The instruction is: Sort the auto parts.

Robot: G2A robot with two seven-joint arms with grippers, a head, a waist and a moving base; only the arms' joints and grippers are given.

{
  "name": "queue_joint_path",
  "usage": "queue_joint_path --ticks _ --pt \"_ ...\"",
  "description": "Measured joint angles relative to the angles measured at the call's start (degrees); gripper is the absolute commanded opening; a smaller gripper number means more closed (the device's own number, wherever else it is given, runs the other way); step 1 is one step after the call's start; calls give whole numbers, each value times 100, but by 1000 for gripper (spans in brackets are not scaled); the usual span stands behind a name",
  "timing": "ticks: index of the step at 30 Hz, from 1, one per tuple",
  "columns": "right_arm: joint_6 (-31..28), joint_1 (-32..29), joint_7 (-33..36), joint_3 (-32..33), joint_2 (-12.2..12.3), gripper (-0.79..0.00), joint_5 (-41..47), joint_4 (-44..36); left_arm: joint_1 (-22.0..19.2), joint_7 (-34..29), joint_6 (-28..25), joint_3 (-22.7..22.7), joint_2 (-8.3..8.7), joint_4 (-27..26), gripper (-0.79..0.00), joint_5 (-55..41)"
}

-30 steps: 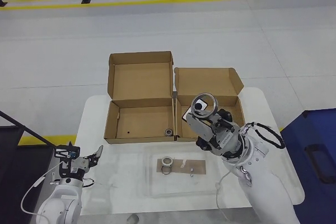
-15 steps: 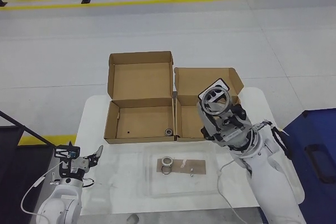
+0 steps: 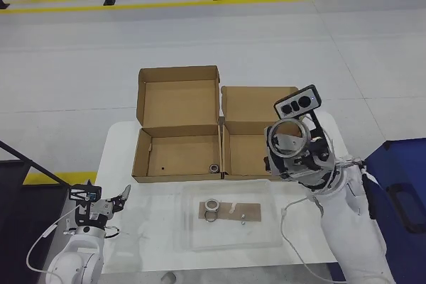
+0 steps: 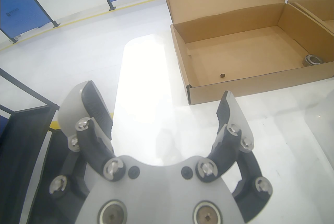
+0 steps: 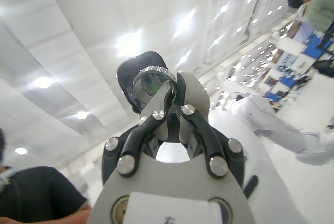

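Observation:
My right gripper (image 5: pixel 174 84) points up toward the ceiling, shut on the rim of a shiny metal ring (image 5: pixel 152 71). From above, that ring (image 3: pixel 287 121) is held high over the right cardboard box's (image 3: pixel 250 157) right side by the right gripper (image 3: pixel 292 145). The left cardboard box (image 3: pixel 177 153) holds a bearing (image 3: pixel 214 167) in its near right corner and a small dark part (image 3: pixel 150 170). Another bearing (image 3: pixel 211 207) and small metal pieces (image 3: pixel 241 216) lie on a cardboard strip (image 3: pixel 252 211). My left gripper (image 4: pixel 161 110) hangs open and holds nothing at the table's left edge (image 3: pixel 117 199).
The cardboard strip rests in a clear plastic tray (image 3: pixel 270 238) at the table's front middle. Both boxes have their lids (image 3: pixel 177 92) standing open at the back. The left wrist view shows the left box (image 4: pixel 248 52) and its bearing (image 4: pixel 312 60) ahead.
My right arm has swung to the right and turned its wrist upward, carrying the metal ring from above the right box's left part toward its right side. The left arm has stayed put.

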Motion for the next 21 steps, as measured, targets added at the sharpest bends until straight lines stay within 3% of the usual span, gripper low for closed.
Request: queue_joint_path --ticks 7,17,21 --pt "-1153 242 667 288 40 -785 -1058 91 0 0 0 0 0 0 0 0" --pt "-1268 238 623 290 41 -785 -1032 58 0 0 0 0 0 0 0 0" --pt "-1450 224 564 583 132 -785 -2285 -224 0 0 0 0 0 0 0 0"
